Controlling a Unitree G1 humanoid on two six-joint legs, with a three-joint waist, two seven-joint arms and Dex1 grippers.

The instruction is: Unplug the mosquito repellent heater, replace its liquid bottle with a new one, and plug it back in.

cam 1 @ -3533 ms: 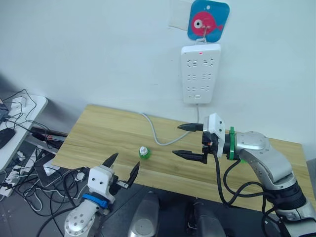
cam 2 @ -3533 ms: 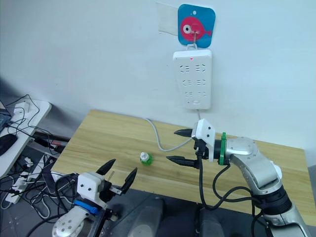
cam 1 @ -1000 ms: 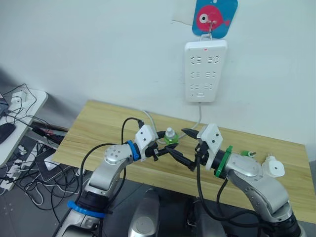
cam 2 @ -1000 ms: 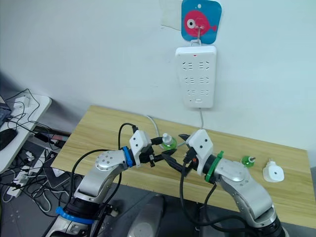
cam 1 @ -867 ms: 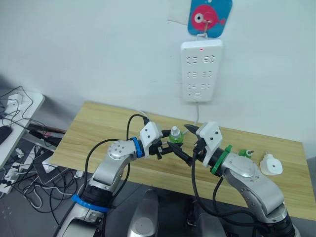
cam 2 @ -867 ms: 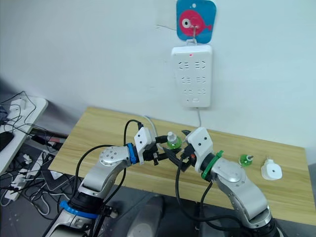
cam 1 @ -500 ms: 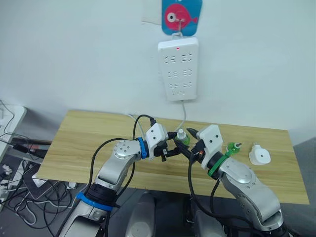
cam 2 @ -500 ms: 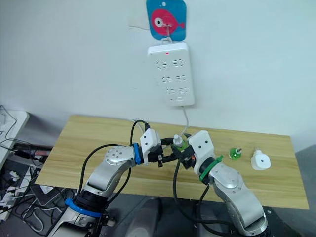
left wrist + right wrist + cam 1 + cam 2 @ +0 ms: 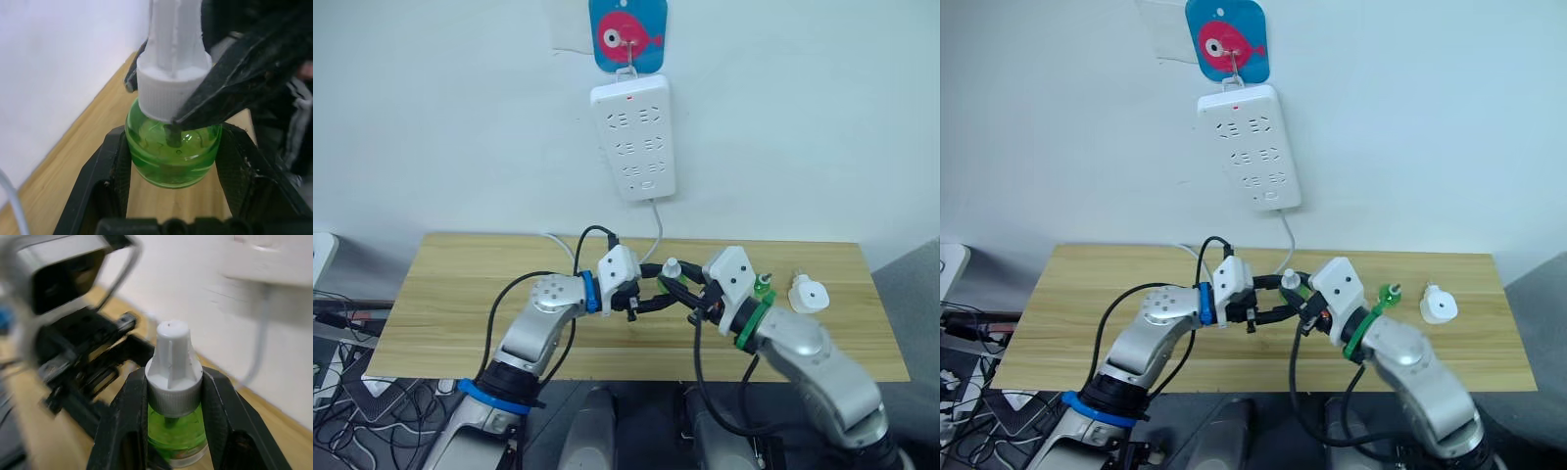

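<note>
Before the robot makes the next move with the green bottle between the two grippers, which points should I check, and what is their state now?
1. The left gripper clamps the green bottle by its body: ok.
2. The right gripper is closed on the white cap: ok.
3. The bottle is upright: ok.
4. The cap is already loose: cannot tell.
5. The mosquito repellent heater is unplugged and lies on the table, within the right arm's side: ok.
6. The power strip on the wall has free sockets: ok.
</note>
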